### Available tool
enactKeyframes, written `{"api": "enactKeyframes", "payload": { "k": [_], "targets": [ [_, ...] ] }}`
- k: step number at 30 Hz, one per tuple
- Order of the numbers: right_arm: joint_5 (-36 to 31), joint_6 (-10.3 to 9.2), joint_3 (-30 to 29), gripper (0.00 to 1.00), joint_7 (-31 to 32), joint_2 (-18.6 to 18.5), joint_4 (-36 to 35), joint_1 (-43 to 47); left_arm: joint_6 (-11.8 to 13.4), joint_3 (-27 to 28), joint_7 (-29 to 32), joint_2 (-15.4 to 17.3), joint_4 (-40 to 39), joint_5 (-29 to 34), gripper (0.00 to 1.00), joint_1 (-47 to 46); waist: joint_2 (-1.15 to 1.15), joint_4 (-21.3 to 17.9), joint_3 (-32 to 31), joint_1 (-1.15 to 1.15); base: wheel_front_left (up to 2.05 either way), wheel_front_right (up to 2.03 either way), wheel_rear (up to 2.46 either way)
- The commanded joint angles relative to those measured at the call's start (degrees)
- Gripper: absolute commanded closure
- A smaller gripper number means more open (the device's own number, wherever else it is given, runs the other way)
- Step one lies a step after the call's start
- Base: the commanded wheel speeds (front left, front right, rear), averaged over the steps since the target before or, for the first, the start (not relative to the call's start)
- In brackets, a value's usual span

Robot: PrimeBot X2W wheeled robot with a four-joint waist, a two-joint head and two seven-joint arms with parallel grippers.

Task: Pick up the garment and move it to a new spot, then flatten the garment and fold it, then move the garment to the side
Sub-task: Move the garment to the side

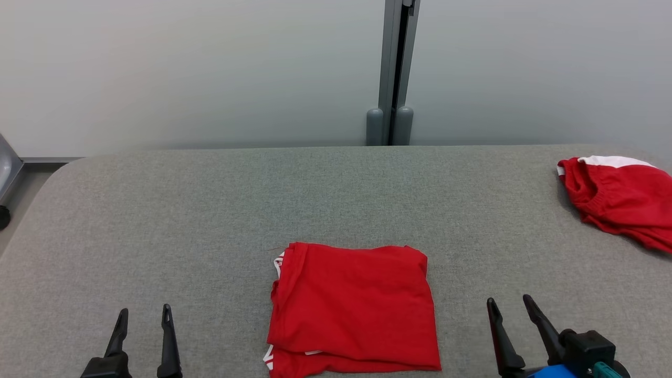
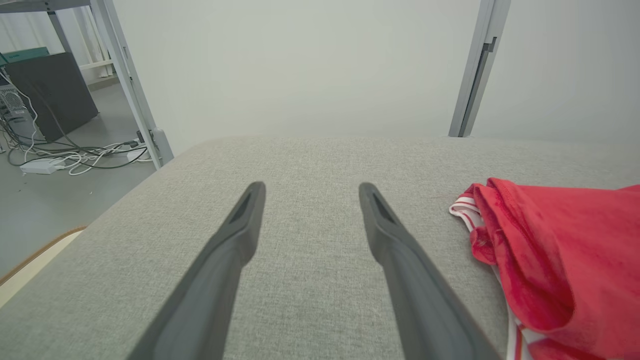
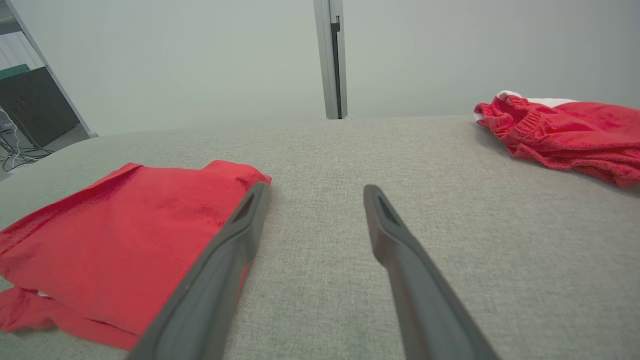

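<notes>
Already folded, the garment (image 1: 353, 307) sits on the counter (image 1: 210, 210); left fingers (image 1: 168, 336) and right fingers (image 1: 500, 332) wide, empty; side move remains.

A red cloth garment (image 1: 354, 310) with white striped trim lies folded into a flat, roughly square stack on the grey fabric-covered table (image 1: 199, 210), at the middle of the table's near edge. White trim peeks out at its left corners. A lower layer juts out along its near side.
</notes>
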Motion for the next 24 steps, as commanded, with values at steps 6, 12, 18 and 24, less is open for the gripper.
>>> {"api": "enactKeyframes", "payload": {
  "k": [6, 12, 18, 24],
  "targets": [
    [-0.81, 0.01, 4.03, 0.0, -0.2, -0.02, 0.7, -4.93, 0.81, -0.41, -0.14, -0.07, -0.84, -0.25, 0.0, 0.66, 0.0, 0.19, 0.35, 0.0, 0.0, 0.0, 0.0],
    [-1.91, 0.01, 8.13, 0.0, 1.59, -0.05, 4.77, -12.43, 0.41, -0.8, -0.14, 0.31, -0.59, -0.37, 0.0, -1.01, 0.0, 1.16, 1.09, 0.0, 0.0, 0.0, 0.0],
    [-2.6, 0.02, 9.26, 0.0, 6.44, -0.07, 12.07, -18.48, 0.12, -1.3, -0.14, 0.4, -0.73, -0.76, 0.0, -2.54, 0.0, 2.41, 3.35, 0.0, 0.0, 0.0, 0.0],
    [-1.86, 0.02, 10.49, 0.0, 6.81, -0.06, 18.65, -19.99, 0.03, -1.36, -0.14, 0.29, -0.66, -1.13, 0.0, -4.76, 0.0, 3.39, 6.2, 0.0, 0.0, 0.0, 0.0]
  ]
}}
